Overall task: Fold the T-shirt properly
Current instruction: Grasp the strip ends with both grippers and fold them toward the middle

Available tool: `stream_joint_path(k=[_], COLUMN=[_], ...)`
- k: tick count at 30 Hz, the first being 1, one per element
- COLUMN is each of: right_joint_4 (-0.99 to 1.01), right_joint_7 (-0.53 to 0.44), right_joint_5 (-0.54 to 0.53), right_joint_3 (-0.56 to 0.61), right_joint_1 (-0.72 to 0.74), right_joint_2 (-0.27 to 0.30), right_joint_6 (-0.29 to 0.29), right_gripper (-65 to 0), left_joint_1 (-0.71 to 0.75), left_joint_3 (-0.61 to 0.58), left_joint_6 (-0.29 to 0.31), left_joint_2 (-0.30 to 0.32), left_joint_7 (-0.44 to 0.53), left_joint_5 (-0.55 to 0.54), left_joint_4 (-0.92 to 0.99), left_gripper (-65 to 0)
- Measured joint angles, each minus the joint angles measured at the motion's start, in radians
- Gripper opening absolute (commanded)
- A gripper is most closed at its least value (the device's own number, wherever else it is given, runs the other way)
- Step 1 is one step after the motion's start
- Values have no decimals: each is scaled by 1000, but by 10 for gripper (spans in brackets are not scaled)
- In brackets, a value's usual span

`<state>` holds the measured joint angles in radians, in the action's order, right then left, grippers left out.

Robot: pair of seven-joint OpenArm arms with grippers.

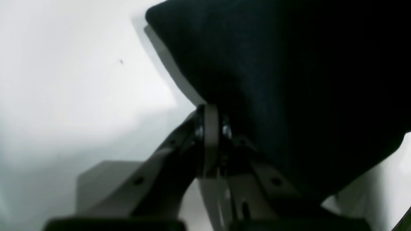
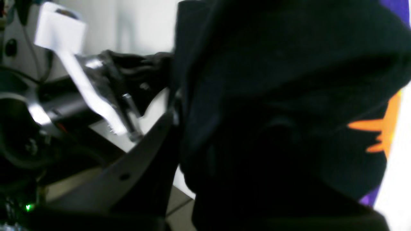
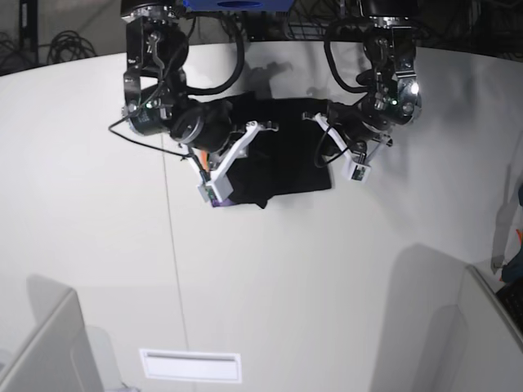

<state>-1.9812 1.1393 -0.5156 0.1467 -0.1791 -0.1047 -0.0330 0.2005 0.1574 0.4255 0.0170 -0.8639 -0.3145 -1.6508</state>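
The black T-shirt hangs bunched between my two arms at the back of the white table. In the left wrist view, my left gripper is shut on a fold of the black cloth, which drapes over its right finger. In the right wrist view, the shirt covers most of the frame, with the orange sun print and a purple patch showing at its right edge. My right gripper is pinched on the cloth's edge, with one finger hidden. In the base view, the left gripper and right gripper sit close together.
Grey partition panels stand at the front left and front right. A white rectangular plate lies near the table's front edge. Cables hang behind the arm bases. The other arm's white camera housing shows in the right wrist view.
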Motion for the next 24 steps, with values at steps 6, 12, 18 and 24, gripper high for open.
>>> stream_joint_path(k=[6,12,18,24], right_joint_4=[10,53,61,93], right_joint_7=[-101,-126,-161,-161], right_joint_5=[0,0,0,0], right_joint_3=[35,34,35,37], right_joint_1=[-3,-2,1,3], right_joint_2=[2,4,5,2], right_joint_6=[12,16,16,16], right_gripper=[-650,-650,-650,-650], left_joint_1=[14,79,142,208], left_joint_3=[0,12,170,323], left_joint_6=[0,-4,1,89], left_joint_2=[0,52,59,73], left_joint_7=[-10,-26,-19,-23], left_joint_5=[8,14,3,3], left_joint_4=[-20,-111,-140,-160], left_gripper=[-650,-650,-650,-650])
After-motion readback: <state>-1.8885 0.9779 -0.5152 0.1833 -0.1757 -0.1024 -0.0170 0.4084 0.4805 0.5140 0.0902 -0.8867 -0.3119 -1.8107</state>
